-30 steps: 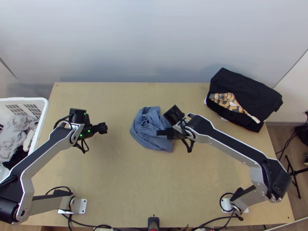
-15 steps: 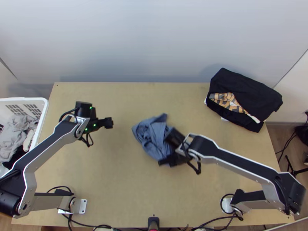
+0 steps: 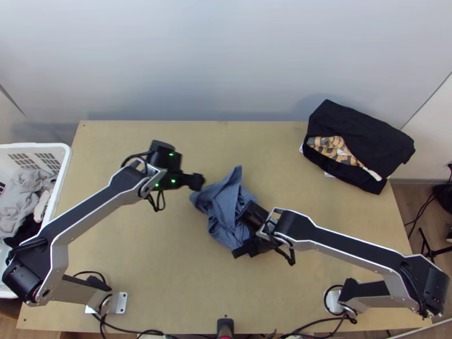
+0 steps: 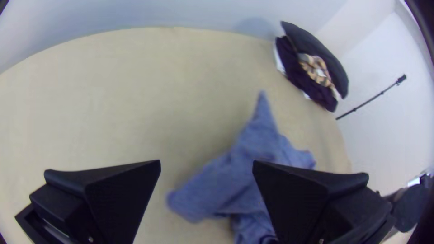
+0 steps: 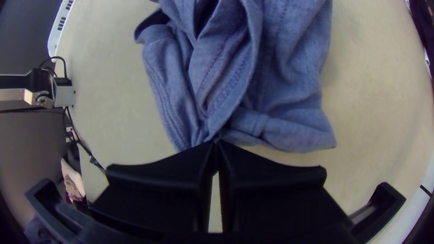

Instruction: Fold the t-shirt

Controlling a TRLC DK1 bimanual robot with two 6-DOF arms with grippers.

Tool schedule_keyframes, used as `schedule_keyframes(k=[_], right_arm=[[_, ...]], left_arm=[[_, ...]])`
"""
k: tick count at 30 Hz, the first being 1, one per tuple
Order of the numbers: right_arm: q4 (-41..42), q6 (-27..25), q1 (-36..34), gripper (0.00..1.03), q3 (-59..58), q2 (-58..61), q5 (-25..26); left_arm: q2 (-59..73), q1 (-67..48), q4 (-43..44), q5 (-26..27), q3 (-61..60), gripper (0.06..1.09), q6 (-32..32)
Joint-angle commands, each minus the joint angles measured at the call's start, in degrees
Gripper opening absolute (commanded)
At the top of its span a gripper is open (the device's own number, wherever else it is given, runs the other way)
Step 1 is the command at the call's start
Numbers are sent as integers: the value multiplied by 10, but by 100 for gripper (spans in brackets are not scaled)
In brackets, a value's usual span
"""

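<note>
Near the middle of the table the blue t-shirt (image 3: 223, 206) lies bunched, with a pointed corner toward the back. Beside its left tip is my left gripper (image 3: 198, 182); in the left wrist view the left gripper (image 4: 205, 169) is open, with part of the shirt (image 4: 244, 176) seen beyond and between its fingers. At the shirt's near edge is my right gripper (image 3: 240, 251). In the right wrist view the right gripper (image 5: 215, 144) is shut on gathered cloth at the edge of the shirt (image 5: 280, 81), which has loose folds and seams.
A black cloth pile (image 3: 361, 141) with a patterned piece lies at the back right of the table (image 3: 147, 254). At the left edge stands a white basket (image 3: 62, 169) holding clothes.
My left gripper has moved right, up to the shirt. The right gripper has moved toward the near edge, dragging the cloth, whose near part now stretches that way; a corner at the back stands out.
</note>
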Motion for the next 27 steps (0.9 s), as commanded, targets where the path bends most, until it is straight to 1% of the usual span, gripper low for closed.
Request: schedule_keyframes(k=[1, 7, 11, 13, 15, 20, 26, 27], right_arm=[[53, -2, -25, 3, -21, -1, 6], [55, -7, -28, 3, -46, -23, 6], [59, -7, -27, 3, -51, -28, 6], [62, -7, -27, 3, -50, -31, 6], [62, -7, -26, 3, -46, -34, 5], [60, -6, -26, 3, -43, -52, 4], [57, -6, -26, 3, -41, -59, 4], [58, -6, -26, 3, -41, -59, 4]], left_arm=[[-2, -53, -18, 129, 54, 105, 1], [19, -55, -47, 175, 113, 105, 2], [56, -73, -79, 177, 150, 105, 2], [77, -82, -81, 174, 154, 105, 7], [96, -92, -81, 163, 154, 105, 19], [133, -108, -73, 91, 155, 105, 58], [151, -114, -64, 24, 149, 104, 87], [152, -115, -64, 20, 146, 103, 91]])
